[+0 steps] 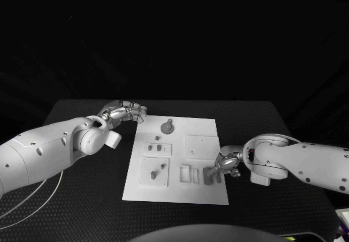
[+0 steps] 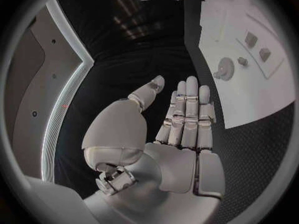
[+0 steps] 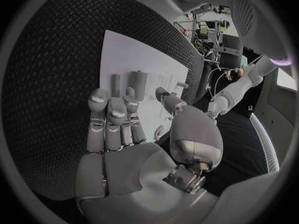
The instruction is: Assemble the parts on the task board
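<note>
The white task board (image 1: 200, 194) lies in the middle of the black table. On it are a grey gear (image 1: 167, 127), two small blocks (image 1: 154, 148), a peg (image 1: 154, 175) in a square plate, and upright grey parts (image 1: 212, 177) near the right edge. My right hand (image 1: 227, 165) hovers at that edge beside the upright parts, fingers apart and holding nothing; the right wrist view shows its fingers (image 3: 111, 115) stretched toward those parts (image 3: 138, 79). My left hand (image 1: 125, 112) hangs off the board's far left corner with its fingers (image 2: 187, 112) straight and nothing in them. The gear (image 2: 224, 68) lies to the right of them.
Two narrow slots (image 1: 189, 174) sit left of the upright parts, and a square recessed plate (image 1: 200, 145) lies in the board's right half. Bare black table (image 1: 247, 116) runs all round the board. Thin cables (image 1: 36, 199) hang under my left arm.
</note>
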Motion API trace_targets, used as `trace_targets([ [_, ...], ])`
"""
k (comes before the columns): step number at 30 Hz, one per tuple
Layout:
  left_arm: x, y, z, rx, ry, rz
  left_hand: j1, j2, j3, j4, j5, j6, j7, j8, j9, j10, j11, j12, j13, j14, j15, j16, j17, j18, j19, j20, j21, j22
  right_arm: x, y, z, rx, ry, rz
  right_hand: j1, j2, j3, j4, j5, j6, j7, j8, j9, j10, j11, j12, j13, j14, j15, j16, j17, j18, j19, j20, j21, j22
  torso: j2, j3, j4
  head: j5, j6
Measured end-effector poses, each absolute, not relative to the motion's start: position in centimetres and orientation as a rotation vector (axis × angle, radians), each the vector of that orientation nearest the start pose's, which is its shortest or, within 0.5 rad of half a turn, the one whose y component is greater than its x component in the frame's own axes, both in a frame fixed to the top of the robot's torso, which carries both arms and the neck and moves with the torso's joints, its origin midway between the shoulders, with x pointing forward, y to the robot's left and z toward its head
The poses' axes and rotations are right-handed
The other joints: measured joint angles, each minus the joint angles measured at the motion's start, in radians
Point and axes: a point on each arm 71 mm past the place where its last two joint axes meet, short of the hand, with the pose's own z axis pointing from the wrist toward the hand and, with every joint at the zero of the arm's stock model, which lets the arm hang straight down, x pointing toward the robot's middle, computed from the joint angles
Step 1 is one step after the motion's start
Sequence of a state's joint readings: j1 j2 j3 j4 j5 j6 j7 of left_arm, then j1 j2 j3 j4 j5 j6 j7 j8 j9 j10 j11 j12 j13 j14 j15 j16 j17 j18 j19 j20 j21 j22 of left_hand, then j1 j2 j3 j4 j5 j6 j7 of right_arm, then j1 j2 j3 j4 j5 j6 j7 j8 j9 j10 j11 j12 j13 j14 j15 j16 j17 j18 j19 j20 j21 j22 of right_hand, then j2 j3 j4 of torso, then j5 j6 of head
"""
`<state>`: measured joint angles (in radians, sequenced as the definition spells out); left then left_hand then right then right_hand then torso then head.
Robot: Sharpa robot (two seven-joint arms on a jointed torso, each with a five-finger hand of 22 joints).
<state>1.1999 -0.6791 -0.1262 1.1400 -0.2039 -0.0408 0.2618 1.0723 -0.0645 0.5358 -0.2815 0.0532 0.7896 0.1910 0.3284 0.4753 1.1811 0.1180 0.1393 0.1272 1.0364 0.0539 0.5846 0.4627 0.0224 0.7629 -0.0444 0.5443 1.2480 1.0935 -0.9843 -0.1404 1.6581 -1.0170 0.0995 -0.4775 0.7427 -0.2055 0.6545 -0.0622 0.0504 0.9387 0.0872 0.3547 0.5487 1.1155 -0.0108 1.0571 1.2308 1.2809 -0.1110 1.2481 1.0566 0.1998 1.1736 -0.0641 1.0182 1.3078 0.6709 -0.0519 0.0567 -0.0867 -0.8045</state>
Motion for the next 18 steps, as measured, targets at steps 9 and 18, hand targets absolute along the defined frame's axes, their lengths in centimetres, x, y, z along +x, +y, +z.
trace_targets([
  [9, 53.5, 22.8, -23.7, -0.945, 1.747, -1.380, -0.004, 0.004, 0.000, 0.000, 0.000, 0.000, 0.000, 0.000, -0.001, 0.000, 0.000, 0.000, 0.000, 0.000, 0.000, 0.000, 0.001, 0.000, 0.000, 0.000, -0.002, 0.001, 39.6, -23.9, -30.3, 0.270, 2.526, 0.438, -0.004, -0.004, 0.003, 0.003, 0.000, 0.000, 0.000, -0.001, 0.001, 0.000, 0.000, 0.000, 0.001, 0.000, 0.000, 0.000, 0.002, 0.000, 0.000, 0.000, 0.000, 0.000, -0.001, -0.0006, 0.0010, 0.006, -0.003],
  [18, 53.5, 22.9, -23.7, -0.946, 1.747, -1.379, -0.004, 0.004, 0.000, 0.000, 0.000, 0.000, 0.000, 0.000, -0.001, 0.000, 0.000, 0.000, 0.000, 0.000, 0.000, 0.000, 0.003, 0.000, 0.000, 0.000, -0.002, 0.001, 39.8, -23.4, -31.0, 0.283, 2.522, 0.430, -0.004, -0.004, 0.006, 0.000, 0.000, 0.000, 0.000, -0.001, 0.002, 0.002, 0.002, 0.000, 0.001, 0.000, 0.000, -0.003, 0.003, 0.000, 0.001, 0.002, 0.000, 0.000, -0.001, -0.0006, -0.0009, 0.010, -0.005],
])
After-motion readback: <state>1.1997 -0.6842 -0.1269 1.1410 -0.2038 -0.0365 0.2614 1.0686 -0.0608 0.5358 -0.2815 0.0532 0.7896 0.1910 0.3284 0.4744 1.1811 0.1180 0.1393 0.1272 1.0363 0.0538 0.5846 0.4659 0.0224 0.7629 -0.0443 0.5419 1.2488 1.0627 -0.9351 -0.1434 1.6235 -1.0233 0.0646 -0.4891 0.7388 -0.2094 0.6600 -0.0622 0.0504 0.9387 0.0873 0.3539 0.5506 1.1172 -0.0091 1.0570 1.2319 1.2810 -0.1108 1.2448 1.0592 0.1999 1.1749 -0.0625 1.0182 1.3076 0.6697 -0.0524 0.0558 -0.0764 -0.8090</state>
